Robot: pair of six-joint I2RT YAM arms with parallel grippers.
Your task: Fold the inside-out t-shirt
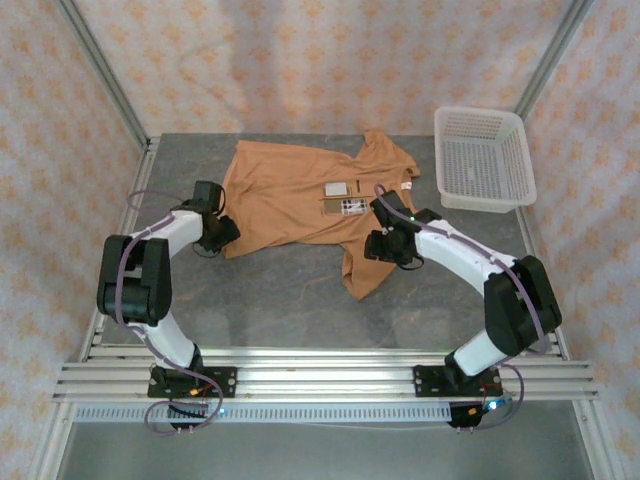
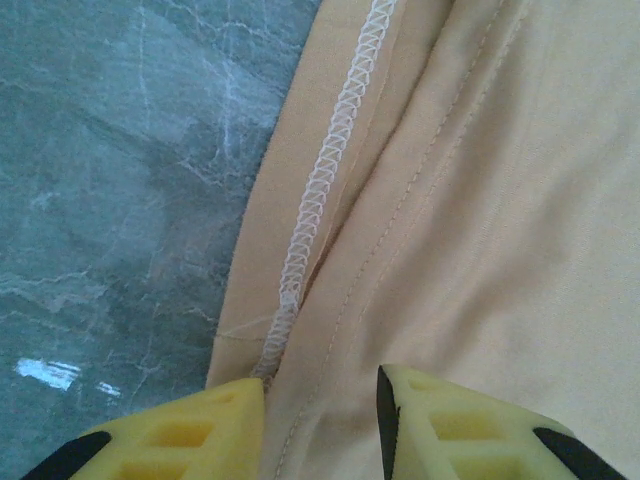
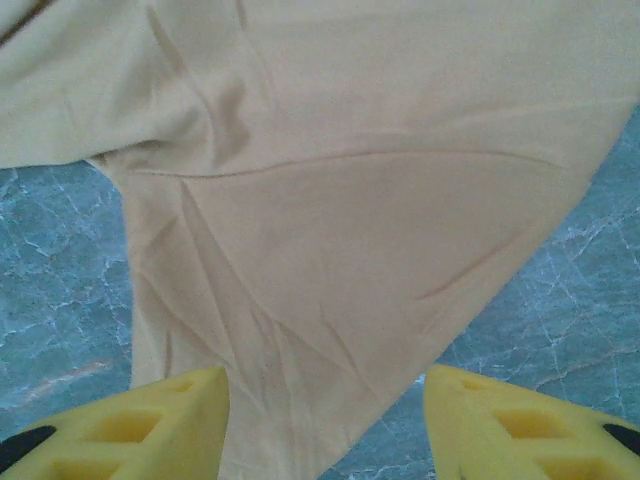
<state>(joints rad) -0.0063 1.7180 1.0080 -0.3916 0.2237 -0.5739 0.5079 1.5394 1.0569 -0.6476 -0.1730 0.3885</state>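
Observation:
The inside-out t-shirt (image 1: 300, 195), orange-tan, lies spread on the grey table with a pale print patch (image 1: 336, 188) and a small white label (image 1: 407, 185) showing. One flap trails toward the near side (image 1: 362, 275). My left gripper (image 1: 222, 236) is low at the shirt's left edge. Up close, the left gripper (image 2: 320, 420) has its yellow fingers (image 2: 200, 430) a narrow gap apart, straddling the cloth beside the white overlock seam (image 2: 330, 150), without squeezing it. My right gripper (image 1: 386, 246) hangs over the trailing flap. In the wrist view the right gripper (image 3: 326, 425) stands partly open above the shirt (image 3: 350, 220).
A white plastic basket (image 1: 482, 158) stands at the back right, just beyond the shirt's right sleeve. Bare grey table (image 1: 270, 295) lies between the shirt and the arm bases. Patterned walls and metal posts (image 1: 100, 70) close in the sides.

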